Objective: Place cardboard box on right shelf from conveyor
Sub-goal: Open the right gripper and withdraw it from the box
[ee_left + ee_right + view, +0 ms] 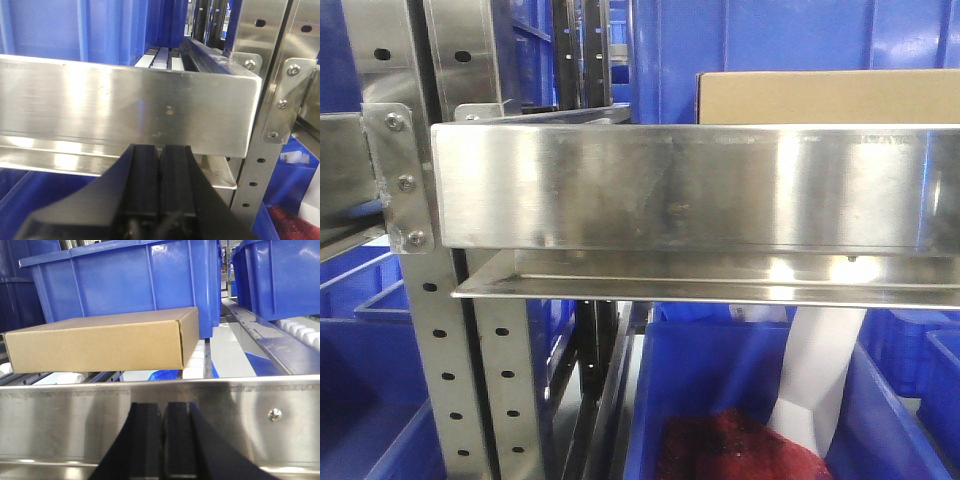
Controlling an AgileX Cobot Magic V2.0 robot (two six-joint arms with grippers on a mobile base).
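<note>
The plain tan cardboard box [100,342] lies flat on the white rollers of the right shelf, behind its tall shiny front lip [75,415]. In the front view only the top of the cardboard box [825,97] shows above the lip of the right shelf [690,185]. My right gripper [162,410] is shut and empty, in front of that lip and below the box. My left gripper [161,152] is shut on nothing, in front of a steel shelf lip [125,107] that ends at an upright. The conveyor is out of view.
Blue plastic bins [130,280] stand close behind the box and to its right [280,275]. Perforated steel uprights [445,360] stand at the shelf's left end. Below the shelf, a blue bin [720,400] holds something red and a white sheet [815,375].
</note>
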